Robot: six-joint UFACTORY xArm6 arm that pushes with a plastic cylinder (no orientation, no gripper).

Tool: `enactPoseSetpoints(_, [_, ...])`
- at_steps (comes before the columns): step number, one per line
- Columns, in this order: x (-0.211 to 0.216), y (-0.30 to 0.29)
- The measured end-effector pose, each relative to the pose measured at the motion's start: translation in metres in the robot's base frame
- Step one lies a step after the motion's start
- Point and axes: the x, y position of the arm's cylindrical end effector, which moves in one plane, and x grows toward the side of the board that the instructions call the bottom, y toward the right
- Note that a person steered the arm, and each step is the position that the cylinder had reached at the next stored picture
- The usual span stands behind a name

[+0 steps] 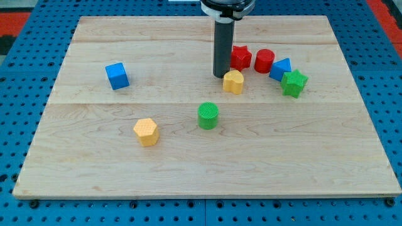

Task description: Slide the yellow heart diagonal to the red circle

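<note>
The yellow heart [233, 81] lies on the wooden board right of centre, toward the view's top. The red circle [264, 61] stands up and to the right of it, a short gap apart. My tip [220, 76] rests on the board just left of the yellow heart, touching or nearly touching its upper left side. The rod rises straight up from there and partly hides the left edge of the red star [241, 57].
The red star sits just left of the red circle. A blue block [280, 68] and a green star [294, 83] lie to the circle's right. A green cylinder [208, 116], a yellow hexagon [146, 132] and a blue cube [117, 76] lie further left.
</note>
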Motion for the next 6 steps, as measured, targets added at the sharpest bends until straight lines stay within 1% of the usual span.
enactPoseSetpoints(6, [-0.0136, -0.0099])
